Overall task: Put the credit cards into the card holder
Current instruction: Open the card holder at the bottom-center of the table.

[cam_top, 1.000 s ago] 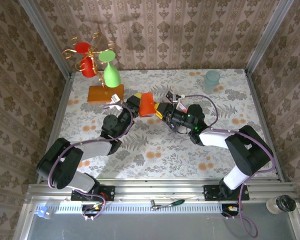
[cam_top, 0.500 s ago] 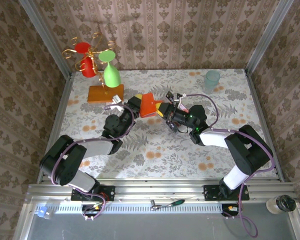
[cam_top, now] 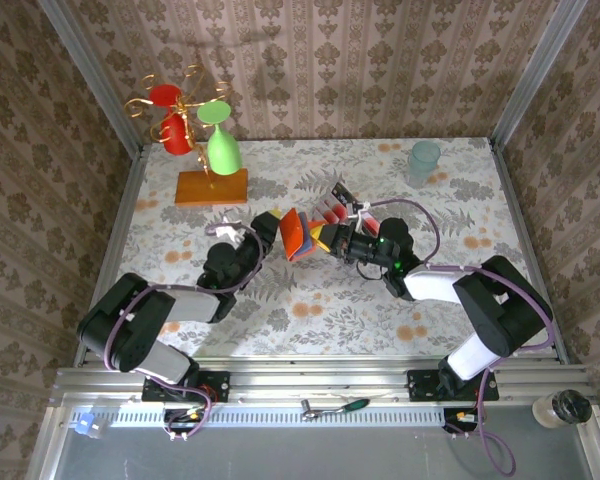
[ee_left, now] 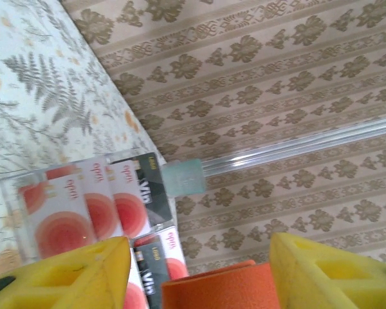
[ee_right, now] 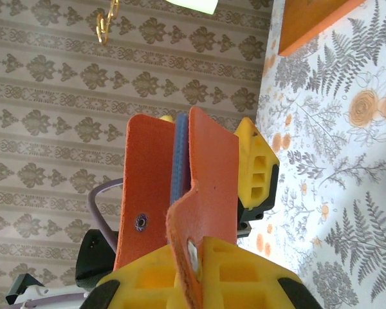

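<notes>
Since left fingers (ee_left: 71,270) parted, card holder (cam_top: 292,232) nearer, tilted

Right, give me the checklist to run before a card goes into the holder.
1. Right gripper shut on the card holder: ok, one flap is pinched between its jaws.
2. Card holder open wide enough: not ok, its flaps stand close together.
3. Left gripper free for a card: ok, jaws apart, no card in them.
4. Credit cards reachable: ok, fanned out in a clear plastic case.
5. Cards already inside the card holder: cannot tell.
</notes>
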`<action>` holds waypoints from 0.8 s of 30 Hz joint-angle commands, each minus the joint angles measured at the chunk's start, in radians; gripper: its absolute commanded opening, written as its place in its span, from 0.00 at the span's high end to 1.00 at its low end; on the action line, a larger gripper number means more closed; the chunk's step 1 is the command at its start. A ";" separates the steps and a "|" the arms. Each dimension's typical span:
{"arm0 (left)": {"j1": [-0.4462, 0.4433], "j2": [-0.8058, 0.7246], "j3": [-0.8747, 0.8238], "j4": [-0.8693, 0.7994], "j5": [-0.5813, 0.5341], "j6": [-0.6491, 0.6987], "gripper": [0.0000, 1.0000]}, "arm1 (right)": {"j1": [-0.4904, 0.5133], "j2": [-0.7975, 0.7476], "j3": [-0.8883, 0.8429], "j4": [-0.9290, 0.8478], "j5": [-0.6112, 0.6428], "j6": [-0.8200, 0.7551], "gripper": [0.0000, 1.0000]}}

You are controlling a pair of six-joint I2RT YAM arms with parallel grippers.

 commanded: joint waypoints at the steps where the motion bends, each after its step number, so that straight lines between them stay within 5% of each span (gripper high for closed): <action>1: 0.028 -0.040 -0.027 0.004 0.037 0.049 0.39 | 0.003 -0.008 -0.025 -0.001 -0.022 -0.041 1.00; 7: 0.044 -0.154 0.021 -0.236 0.085 0.161 0.38 | 0.003 0.027 -0.053 0.037 -0.017 -0.034 1.00; 14: -0.006 -0.331 0.275 -0.980 0.091 0.502 0.36 | 0.004 0.055 -0.081 0.074 -0.006 -0.029 1.00; 20: -0.082 -0.248 0.468 -1.421 0.011 0.720 0.35 | 0.010 0.107 -0.106 0.140 0.004 -0.011 1.00; 24: -0.131 -0.184 0.527 -1.537 -0.042 0.795 0.32 | 0.018 0.146 -0.122 0.188 0.012 0.003 1.00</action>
